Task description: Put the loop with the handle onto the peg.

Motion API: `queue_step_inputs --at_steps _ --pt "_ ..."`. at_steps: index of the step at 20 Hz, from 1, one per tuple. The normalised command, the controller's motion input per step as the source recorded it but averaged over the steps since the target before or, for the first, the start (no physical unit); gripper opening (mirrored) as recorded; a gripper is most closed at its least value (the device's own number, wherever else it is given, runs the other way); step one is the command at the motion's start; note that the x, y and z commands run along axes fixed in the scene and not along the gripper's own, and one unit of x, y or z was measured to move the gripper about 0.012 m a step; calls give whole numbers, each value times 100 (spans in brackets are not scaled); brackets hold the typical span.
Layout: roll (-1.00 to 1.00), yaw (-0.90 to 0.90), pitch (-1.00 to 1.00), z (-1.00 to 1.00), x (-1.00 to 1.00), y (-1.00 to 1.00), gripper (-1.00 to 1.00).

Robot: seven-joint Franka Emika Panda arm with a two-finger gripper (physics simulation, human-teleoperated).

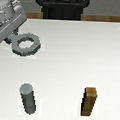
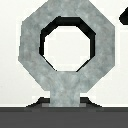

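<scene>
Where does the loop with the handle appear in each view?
Exterior view: the loop is held above the table at the exterior view's upper left, in the gripper, far from the peg.
Wrist view: the loop fills the picture.
Shared landmark: its round hole and handle tab.

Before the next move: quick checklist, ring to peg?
1. Gripper at the ring's handle tab: ok.
2. Grip closed on the tab: ok, fingertips visible.
3. Ring held above the table, hole unobstructed: ok.
4. Peg upright: ok.
5. Brown block standing apart from the peg: ok.
6. Ring on the peg: not ok, not yet done.
</scene>
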Motion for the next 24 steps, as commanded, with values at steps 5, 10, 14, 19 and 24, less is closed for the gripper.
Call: queue_step_inputs --at_steps 5,10,14,19,24 --pt "0 0 0 60 20 0 -100" --pt "0 0 0 0 80 0 -100" --pt "0 0 0 54 50 0 -100" --pt "0 0 0 20 0 0 -100" --pt "0 0 0 0 0 20 -100"
